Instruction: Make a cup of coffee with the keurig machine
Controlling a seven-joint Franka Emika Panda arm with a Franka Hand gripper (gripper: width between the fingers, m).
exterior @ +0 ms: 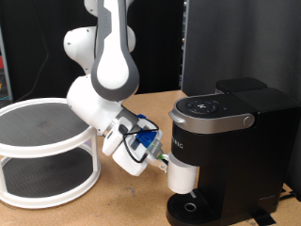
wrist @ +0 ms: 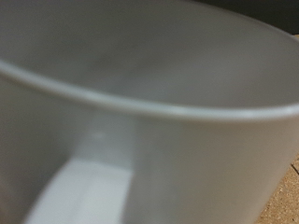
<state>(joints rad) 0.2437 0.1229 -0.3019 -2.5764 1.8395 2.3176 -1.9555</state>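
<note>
The keurig machine (exterior: 230, 132) is a black box at the exterior view's right, lid down, with a round drip base (exterior: 193, 205). The white cup (exterior: 183, 174) stands upright under its brew head, just above the drip base. My gripper (exterior: 162, 162) reaches in from the exterior view's left and is shut on the cup's white handle side. In the wrist view the cup's white wall and rim (wrist: 149, 103) fill the picture very close up; the fingers do not show there.
A white two-tier round rack (exterior: 42, 151) stands at the exterior view's left on the wooden table (exterior: 141, 202). A dark panel (exterior: 235, 42) rises behind the machine.
</note>
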